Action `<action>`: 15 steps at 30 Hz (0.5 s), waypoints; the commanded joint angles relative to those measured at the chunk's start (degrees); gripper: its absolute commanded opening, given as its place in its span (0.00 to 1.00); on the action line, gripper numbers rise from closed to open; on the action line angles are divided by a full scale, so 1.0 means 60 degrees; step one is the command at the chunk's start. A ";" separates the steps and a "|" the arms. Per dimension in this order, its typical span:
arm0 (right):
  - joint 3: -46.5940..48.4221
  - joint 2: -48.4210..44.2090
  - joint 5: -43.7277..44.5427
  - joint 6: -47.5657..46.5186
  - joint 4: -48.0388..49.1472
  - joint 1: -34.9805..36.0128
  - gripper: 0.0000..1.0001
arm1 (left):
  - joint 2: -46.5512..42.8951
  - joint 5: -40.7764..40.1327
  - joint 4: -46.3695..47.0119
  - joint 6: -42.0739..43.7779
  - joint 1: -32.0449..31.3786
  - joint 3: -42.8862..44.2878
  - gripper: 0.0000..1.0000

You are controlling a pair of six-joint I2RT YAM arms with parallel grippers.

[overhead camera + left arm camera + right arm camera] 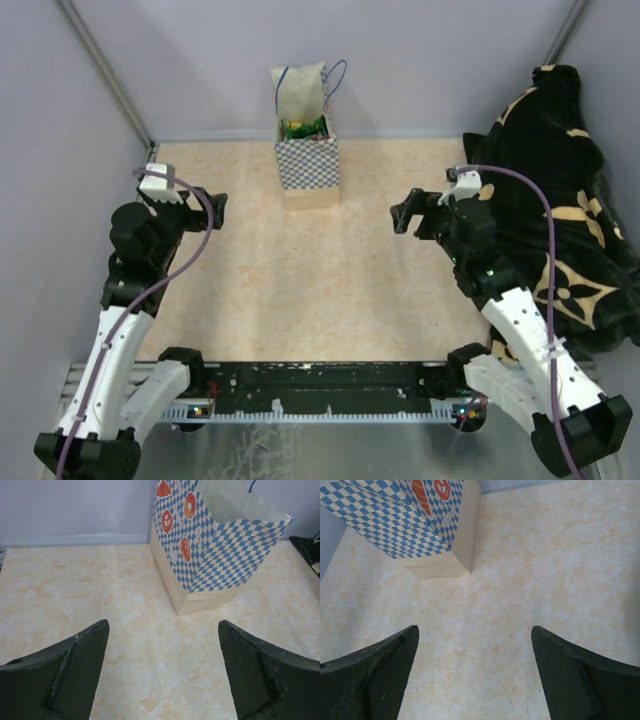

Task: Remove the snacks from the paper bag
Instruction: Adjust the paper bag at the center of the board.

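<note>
— Well, nothing is out on the desk (250, 290) so far. The paper bag (307, 165) stands upright at the far middle, close to the back wall. The snacks (303, 127) show green and yellow in its open mouth.

— Hands?

— Left hand (162, 628): fingers spread wide, empty, well short of the bag and to its left. Right hand (475, 631): likewise spread and empty, off to the bag's right, with the blanket (560, 170) heaped beside that arm.

— So reaching in is the step. How to do it well?

— My guess is that one hand should steady the bag's rim, since light paper likely tips or slides. The other drops straight through the mouth, clear of the blue cord handles (338, 78), and pinches one snack by its edge. Glossy wrap probably slips, so grip firmly, lift vertically, and set it down well apart from the bag.
</note>
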 commanded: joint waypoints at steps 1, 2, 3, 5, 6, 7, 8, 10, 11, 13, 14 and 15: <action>-0.0085 -0.0579 0.0478 0.0260 0.0104 0.0191 0.96 | -0.0635 0.1206 -0.0037 -0.0051 0.0353 -0.0306 0.96; -0.0168 -0.0692 0.0524 0.0268 0.0141 0.0223 0.97 | -0.0755 0.1348 -0.0047 -0.0049 0.0415 -0.0356 0.97; -0.0247 -0.0797 0.0532 0.0185 0.0168 0.0243 0.97 | -0.0854 0.1462 -0.0067 -0.0041 0.0466 -0.0392 0.98; -0.0463 -0.1060 0.0332 -0.0130 0.0210 0.0284 0.95 | -0.1026 0.1756 -0.0116 0.0068 0.0547 -0.0447 0.68; -0.0551 -0.1212 0.0181 -0.0383 0.0230 0.0294 0.81 | -0.1143 0.1924 -0.0212 0.0127 0.0582 -0.0434 0.47; -0.0618 -0.1376 0.0109 -0.0535 0.0227 0.0312 0.51 | -0.1263 0.2092 -0.0262 0.0179 0.0614 -0.0446 0.36; -0.0667 -0.1544 0.0090 -0.0609 0.0177 0.0324 0.36 | -0.1424 0.2175 -0.0262 0.0252 0.0632 -0.0472 0.24; -0.0780 -0.1890 -0.0085 -0.0799 0.0181 0.0339 0.18 | -0.1712 0.2234 -0.0249 0.0265 0.0674 -0.0540 0.12; -0.0826 -0.1995 -0.0109 -0.0851 0.0179 0.0347 0.12 | -0.1820 0.2295 -0.0257 0.0303 0.0693 -0.0546 0.08; -0.0878 -0.2209 -0.0156 -0.0958 0.0199 0.0364 0.19 | -0.1901 0.2378 -0.0378 0.0301 0.0714 -0.0439 0.26; -0.0892 -0.2277 -0.0130 -0.0987 0.0194 0.0368 0.53 | -0.1927 0.2421 -0.0465 0.0268 0.0723 -0.0385 0.50; -0.0918 -0.2347 -0.0041 -0.0866 0.0203 0.0369 0.71 | -0.1915 0.2460 -0.0508 0.0224 0.0727 -0.0333 0.71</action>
